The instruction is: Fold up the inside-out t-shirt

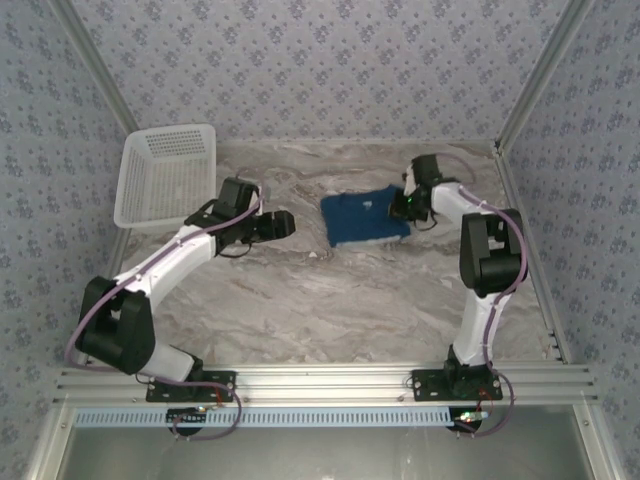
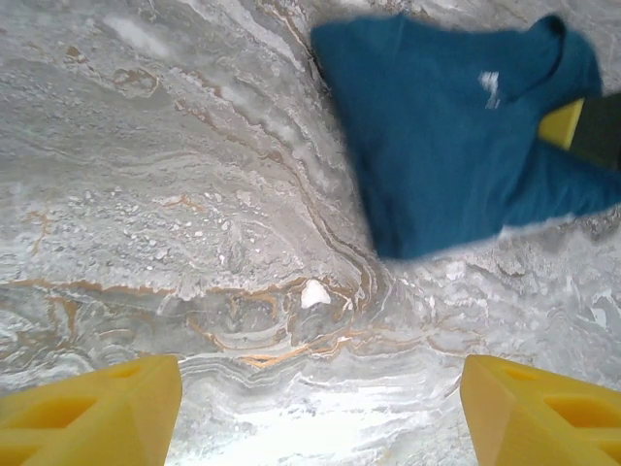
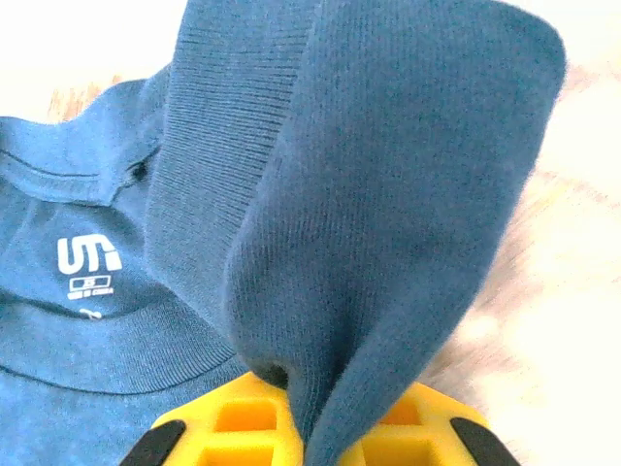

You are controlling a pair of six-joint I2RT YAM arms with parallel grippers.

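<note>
T-shirt partly folded — right tool clamps a collar-side fold, left tool wide open, empty — folding likely unfinished.

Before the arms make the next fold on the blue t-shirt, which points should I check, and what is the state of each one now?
1. Right gripper shut on the t-shirt: ok, a fold of cloth is pinched between its jaws.
2. Number of cloth layers pinched: cannot tell.
3. Left gripper open and holding nothing: ok, it is over bare table, left of the shirt.
4. Shirt apart from the white basket: ok.
5. Table near the shirt free of debris: ok, the small white spot close to its corner is part of the table's marble pattern.
</note>
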